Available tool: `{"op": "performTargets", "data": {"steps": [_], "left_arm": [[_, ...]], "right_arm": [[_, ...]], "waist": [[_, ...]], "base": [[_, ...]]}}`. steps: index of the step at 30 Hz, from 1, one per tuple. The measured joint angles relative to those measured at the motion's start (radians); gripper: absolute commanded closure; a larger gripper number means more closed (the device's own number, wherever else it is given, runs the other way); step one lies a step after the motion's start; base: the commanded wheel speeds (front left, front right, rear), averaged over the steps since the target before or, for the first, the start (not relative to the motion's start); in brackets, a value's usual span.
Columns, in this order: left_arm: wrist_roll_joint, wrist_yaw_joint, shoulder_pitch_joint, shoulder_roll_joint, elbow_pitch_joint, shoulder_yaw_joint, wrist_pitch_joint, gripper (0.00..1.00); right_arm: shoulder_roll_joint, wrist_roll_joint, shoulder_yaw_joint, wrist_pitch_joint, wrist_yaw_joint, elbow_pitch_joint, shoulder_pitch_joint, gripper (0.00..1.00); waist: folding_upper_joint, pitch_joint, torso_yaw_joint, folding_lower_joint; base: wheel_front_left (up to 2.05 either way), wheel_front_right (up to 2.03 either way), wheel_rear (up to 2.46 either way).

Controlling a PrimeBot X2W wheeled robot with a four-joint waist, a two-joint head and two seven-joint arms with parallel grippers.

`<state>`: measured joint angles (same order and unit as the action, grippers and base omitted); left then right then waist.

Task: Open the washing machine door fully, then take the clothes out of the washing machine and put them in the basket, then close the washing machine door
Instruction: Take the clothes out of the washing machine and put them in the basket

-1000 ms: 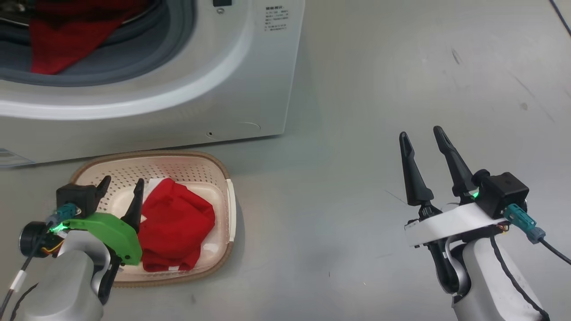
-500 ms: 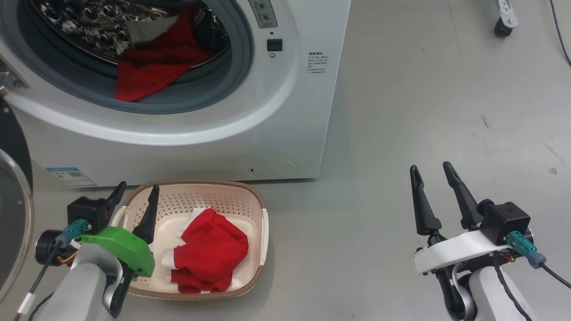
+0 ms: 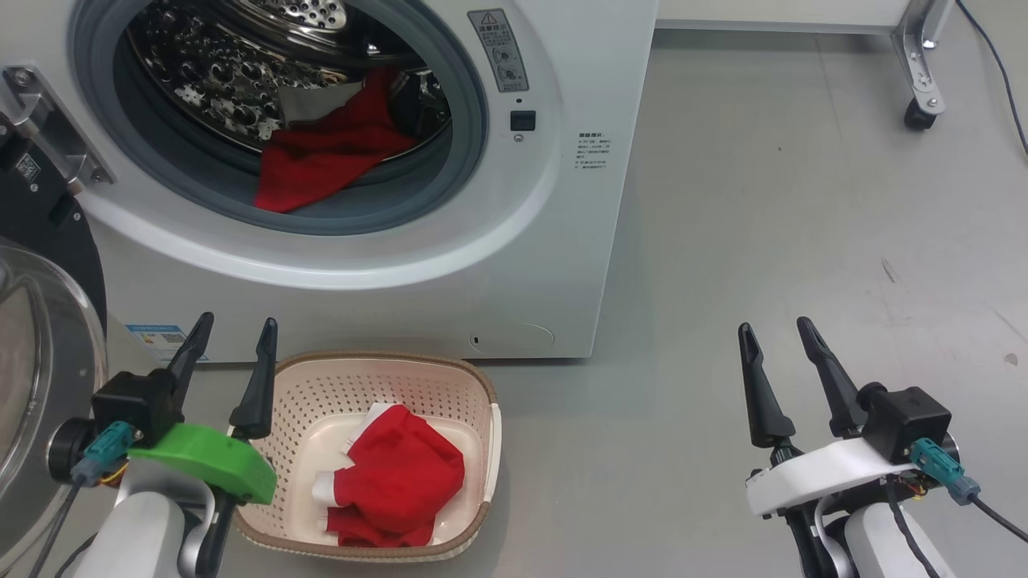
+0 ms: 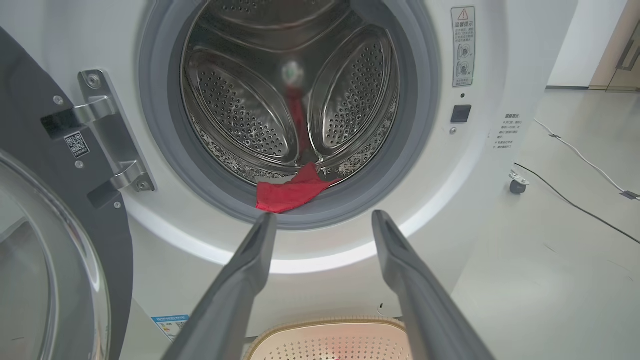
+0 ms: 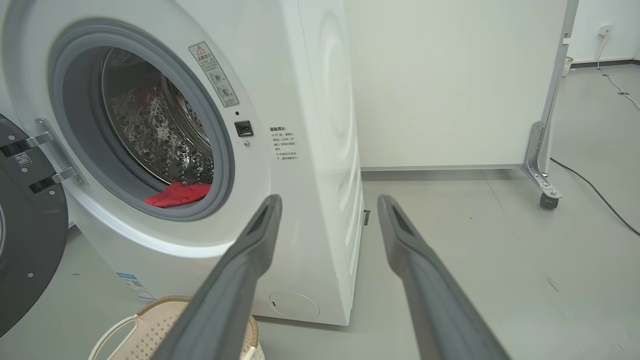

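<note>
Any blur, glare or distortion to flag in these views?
Head view: sharp, speckled glare on the steel drum, pale reflections on the washing machine door. Left wrist view: the left end effector fingers look soft, out of focus. Right wrist view: wide-angle bowing of the washing machine corner; right end effector fingers equally soft.

The white front-loading washing machine (image 3: 482,265) stands with its washing machine door (image 3: 48,353) swung wide open to the left, its black rim and clear glass bowl in view. One red garment (image 3: 321,164) spills from the steel drum (image 3: 225,88) onto the grey gasket (image 3: 450,177). The cream perforated basket (image 3: 337,393) sits just before the machine's base, holding a second red garment (image 3: 405,482) with white trim.
</note>
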<state>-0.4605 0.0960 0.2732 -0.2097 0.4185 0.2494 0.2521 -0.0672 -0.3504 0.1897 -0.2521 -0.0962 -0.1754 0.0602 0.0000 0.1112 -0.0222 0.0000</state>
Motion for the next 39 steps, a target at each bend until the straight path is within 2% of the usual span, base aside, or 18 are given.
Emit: {"op": "performTargets", "data": {"steps": [13,39], "left_arm": [[0.035,-0.002,-0.101,0.010,-0.094,-0.021,0.000,0.00],[0.068,-0.002,-0.175,0.031,-0.171,-0.048,0.000,0.00]], "right_arm": [[0.001,0.000,0.002,0.000,-0.008,0.001,-0.013,0.00],[0.004,0.000,0.003,0.000,-0.017,0.005,-0.027,0.00]], "waist": [[0.0000,-0.016,-0.016,0.0000],[0.0000,-0.014,-0.033,0.0000]], "base": [[0.00,0.00,0.00],[0.00,0.00,0.00]]}}
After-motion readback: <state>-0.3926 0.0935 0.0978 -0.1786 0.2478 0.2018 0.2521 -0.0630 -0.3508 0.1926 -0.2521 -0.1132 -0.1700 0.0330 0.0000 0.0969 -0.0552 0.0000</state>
